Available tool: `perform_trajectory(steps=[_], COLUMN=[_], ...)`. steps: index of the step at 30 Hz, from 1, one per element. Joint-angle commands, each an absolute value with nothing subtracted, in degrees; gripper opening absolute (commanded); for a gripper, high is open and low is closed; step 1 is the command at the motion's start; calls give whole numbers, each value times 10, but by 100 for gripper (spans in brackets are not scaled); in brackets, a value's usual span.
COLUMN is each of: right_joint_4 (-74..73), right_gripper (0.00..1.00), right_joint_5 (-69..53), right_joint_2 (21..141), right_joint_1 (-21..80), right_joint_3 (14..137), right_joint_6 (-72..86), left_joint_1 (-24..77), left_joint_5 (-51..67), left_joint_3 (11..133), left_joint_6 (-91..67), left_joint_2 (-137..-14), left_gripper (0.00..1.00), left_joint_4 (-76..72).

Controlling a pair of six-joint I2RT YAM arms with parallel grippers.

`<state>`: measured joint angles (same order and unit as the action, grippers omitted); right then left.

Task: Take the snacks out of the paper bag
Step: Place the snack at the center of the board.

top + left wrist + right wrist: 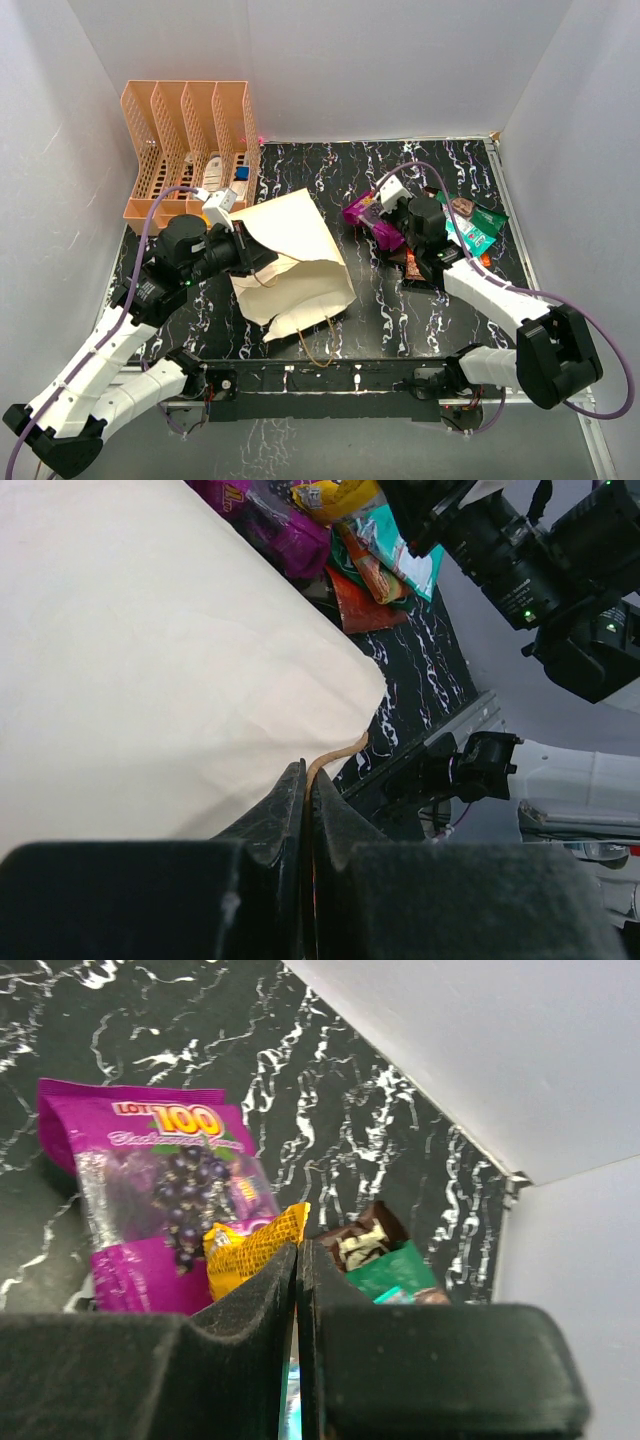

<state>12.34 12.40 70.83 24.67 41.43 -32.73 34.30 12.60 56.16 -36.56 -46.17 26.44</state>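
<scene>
The large cream paper bag [295, 250] lies on its side in the middle of the black marbled table; it fills the upper left of the left wrist view [150, 660]. My left gripper [265, 260] [305, 775] is at its left edge, shut on a brown cord handle [335, 752]. The snacks lie in a pile at the right: a purple packet [358, 208] [160, 1190], green packets [478, 228] [400, 1270], a red one [360, 605] and a dark brown one [365, 1240]. My right gripper [385, 225] [298, 1250] is over the pile, shut on an orange-yellow packet [250, 1250].
The orange slotted rack [190, 140] with small white and blue items stands at the back left, just behind the bag. A second cord handle [320, 345] loops toward the table's near edge. White walls close in the table.
</scene>
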Motion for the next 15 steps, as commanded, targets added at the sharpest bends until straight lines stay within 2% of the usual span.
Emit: perform_trajectory(steps=[1,6,7,10,12,15], right_joint_4=[185,161,158,141,118,85], right_gripper=[7,9,14,38,47,58], right_joint_5=[81,56,62,77,71,-5], right_joint_2=[673,625,619,611,602,575], right_joint_1=[246,246,246,246,246,247], right_joint_3=[377,316,308,296,307,333], right_joint_6=[-249,-175,-163,-146,-147,-148], left_joint_1=[343,343,343,343,343,343], left_joint_5=[156,188,196,222,224,203], left_joint_3=[576,552,545,532,531,535], left_joint_6=[-351,-334,-331,-321,-316,-317], left_joint_2=[-452,-437,-433,-422,-416,-408], left_gripper=[0,0,0,0,0,0], left_joint_4=[253,225,220,207,210,225])
